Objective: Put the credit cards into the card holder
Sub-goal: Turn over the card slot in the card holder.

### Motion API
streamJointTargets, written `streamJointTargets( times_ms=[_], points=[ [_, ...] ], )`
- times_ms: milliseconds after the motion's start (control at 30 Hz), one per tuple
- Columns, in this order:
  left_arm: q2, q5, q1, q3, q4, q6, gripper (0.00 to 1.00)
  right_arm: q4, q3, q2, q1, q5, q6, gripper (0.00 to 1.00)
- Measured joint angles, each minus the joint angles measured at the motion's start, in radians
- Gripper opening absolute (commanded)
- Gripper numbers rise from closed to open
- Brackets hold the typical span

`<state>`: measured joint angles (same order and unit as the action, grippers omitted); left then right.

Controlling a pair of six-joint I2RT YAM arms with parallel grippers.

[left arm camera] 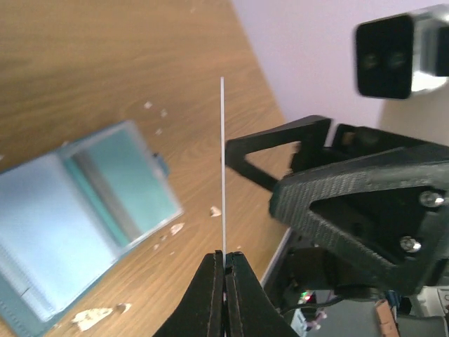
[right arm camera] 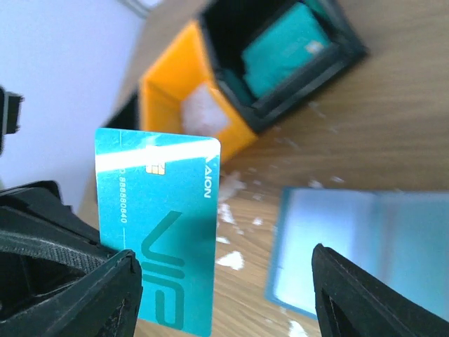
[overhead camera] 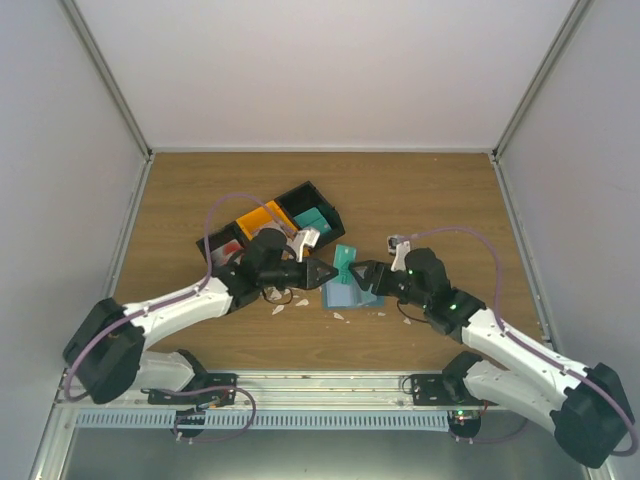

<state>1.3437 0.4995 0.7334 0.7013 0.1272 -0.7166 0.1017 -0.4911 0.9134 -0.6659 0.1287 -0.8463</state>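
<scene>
Teal plastic credit card (right arm camera: 165,232) with a chip and VIP print is clamped by one edge in the left jaws. It's held up off the wooden table (overhead camera: 420,200), near the open pale-blue folding card holder (left arm camera: 84,217) lying flat there. Right jaws stand apart with nothing in them, close by the card.

We read the step as a handover to the right jaws. After that we'd tilt the card flat, line its free edge up with a pocket mouth and slide it in slowly. We'd pin the holder with the left jaws so it doesn't skate.

We count:
- one card in the jaws
- one holder
- one teal stack (right arm camera: 280,45) in the black bin (right arm camera: 302,95), card count unreadable
- one orange compartment (right arm camera: 165,98)
- several white scraps (left arm camera: 91,317)
</scene>
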Motion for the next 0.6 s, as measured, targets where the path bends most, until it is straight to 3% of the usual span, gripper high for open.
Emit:
streamJointTargets(
  times_ms=[133, 500, 600],
  points=[
    [-0.101, -0.001, 0.000, 0.002, 0.001, -0.043, 0.00, -0.143, 0.004, -0.014, 0.011, 0.109, -0.028, 0.64],
    [-0.223, 0.054, -0.003, 0.014, 0.051, -0.172, 0.00, -0.483, 0.030, -0.013, 0.023, 0.318, -0.138, 0.12],
    [-0.238, 0.064, -0.011, 0.014, 0.049, -0.192, 0.00, -0.542, 0.049, -0.024, 0.026, 0.342, -0.167, 0.10]
  ],
)
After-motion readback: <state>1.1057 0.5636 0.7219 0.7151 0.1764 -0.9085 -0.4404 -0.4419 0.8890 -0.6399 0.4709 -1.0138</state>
